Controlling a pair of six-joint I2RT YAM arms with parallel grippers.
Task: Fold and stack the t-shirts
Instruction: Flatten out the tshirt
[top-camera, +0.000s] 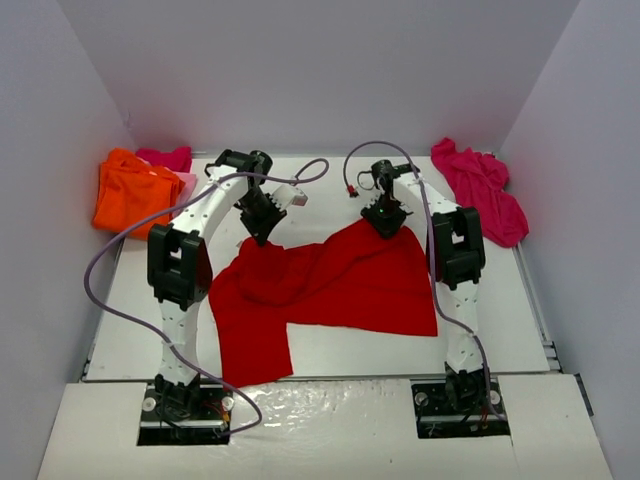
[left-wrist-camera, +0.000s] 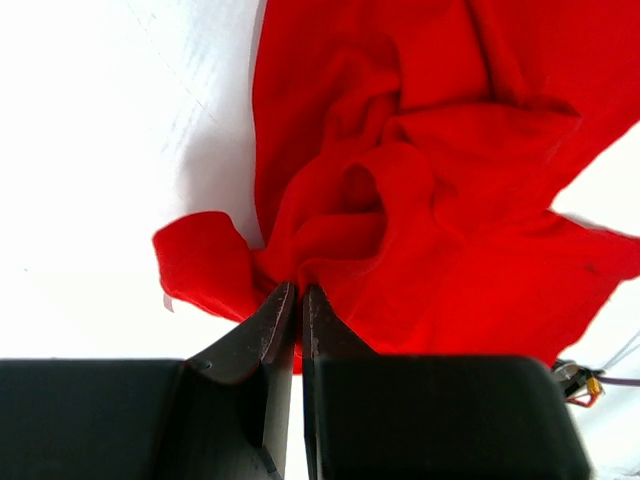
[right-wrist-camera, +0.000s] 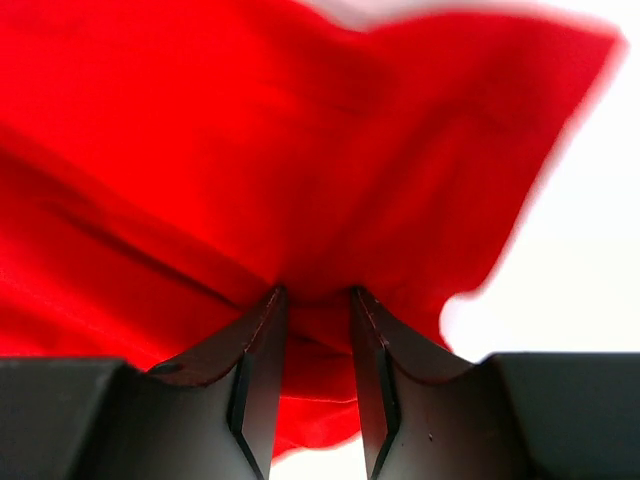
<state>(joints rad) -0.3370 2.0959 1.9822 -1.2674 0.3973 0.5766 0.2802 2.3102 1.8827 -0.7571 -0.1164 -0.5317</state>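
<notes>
- We see the red t-shirt spread across the frame's centre on the white table.
- Our left gripper pinches its bunched upper-left edge, jaws nearly touching.
- Our right gripper is at its upper-right edge, jaws part open.
- The orange t-shirt lies upper left, the magenta t-shirt upper right.

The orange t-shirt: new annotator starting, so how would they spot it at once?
Look to the white table's far left corner. The orange t-shirt lies there, a magenta t-shirt just behind it. It is the only orange cloth; the red t-shirt lies mid-table.
</notes>
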